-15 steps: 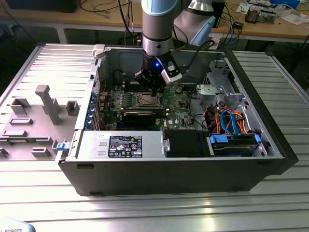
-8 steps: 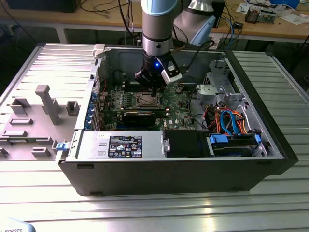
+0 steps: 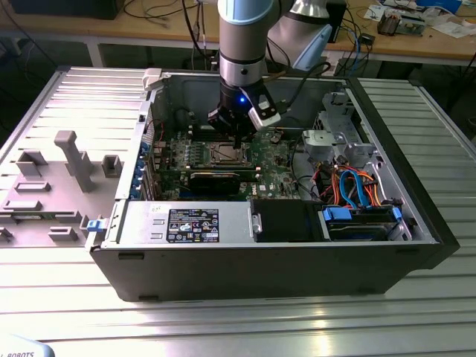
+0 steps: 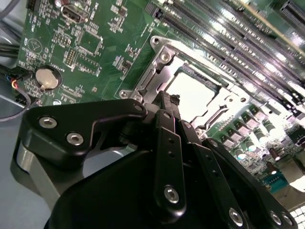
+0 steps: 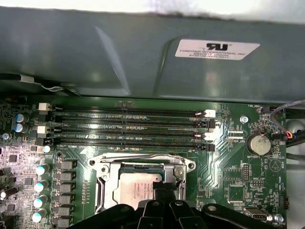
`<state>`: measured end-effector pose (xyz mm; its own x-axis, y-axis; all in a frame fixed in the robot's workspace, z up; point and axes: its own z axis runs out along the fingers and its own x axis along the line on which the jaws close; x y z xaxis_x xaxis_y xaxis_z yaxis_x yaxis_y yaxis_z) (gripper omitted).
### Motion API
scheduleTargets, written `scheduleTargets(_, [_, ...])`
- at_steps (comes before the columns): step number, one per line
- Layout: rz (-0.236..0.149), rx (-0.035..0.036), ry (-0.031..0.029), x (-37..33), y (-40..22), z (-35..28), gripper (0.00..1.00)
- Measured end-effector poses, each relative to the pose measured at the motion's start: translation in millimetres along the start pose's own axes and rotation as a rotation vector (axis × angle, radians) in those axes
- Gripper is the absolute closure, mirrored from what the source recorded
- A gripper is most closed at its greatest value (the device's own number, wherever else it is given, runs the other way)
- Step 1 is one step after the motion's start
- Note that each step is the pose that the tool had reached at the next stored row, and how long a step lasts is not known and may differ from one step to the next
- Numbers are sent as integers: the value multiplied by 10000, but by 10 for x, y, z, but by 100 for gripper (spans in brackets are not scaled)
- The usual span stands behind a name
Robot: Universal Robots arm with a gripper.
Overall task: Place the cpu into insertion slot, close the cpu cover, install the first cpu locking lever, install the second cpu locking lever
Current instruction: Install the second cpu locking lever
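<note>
The cpu (image 5: pixel 133 187) (image 4: pixel 195 93) lies flat in the insertion slot (image 3: pixel 227 154) on the green motherboard, its dull silver top facing up. The cpu cover (image 5: pixel 143 161) (image 4: pixel 164 57), a thin silver frame, lies down around the chip. My gripper (image 3: pixel 236 140) hangs straight above the socket inside the open computer case. In both wrist views its black fingers are shut together, with the gripper (image 4: pixel 167 101) (image 5: pixel 161 190) at one edge of the socket frame. The fingers hide that edge, and I cannot tell whether they touch a locking lever.
Long black memory slots (image 5: pixel 128 129) run beside the socket, with the grey case wall (image 5: pixel 119 57) behind them. A coin battery (image 5: pixel 260 143) sits on the board. A black graphics card (image 3: pixel 214 178), power supply (image 3: pixel 186 223) and cabled drive cage (image 3: pixel 357 193) crowd the case.
</note>
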<state>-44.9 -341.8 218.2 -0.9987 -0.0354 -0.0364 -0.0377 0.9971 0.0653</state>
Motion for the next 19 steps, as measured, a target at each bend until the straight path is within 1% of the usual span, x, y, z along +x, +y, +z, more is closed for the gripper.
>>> scheduleTargets(1, [1, -1, 0, 1, -15, -2, 89])
scheduleTargets(7, [1, -2, -1, -1, -13, -41, 89])
scheduleTargets(11, [-1, 1, 1, -1, -21, -43, 89])
scheduleTargets(15, [1, -1, 0, 1, -61, -45, 89])
scheduleTargets(19, [1, 0, 0, 1, -64, -45, 89])
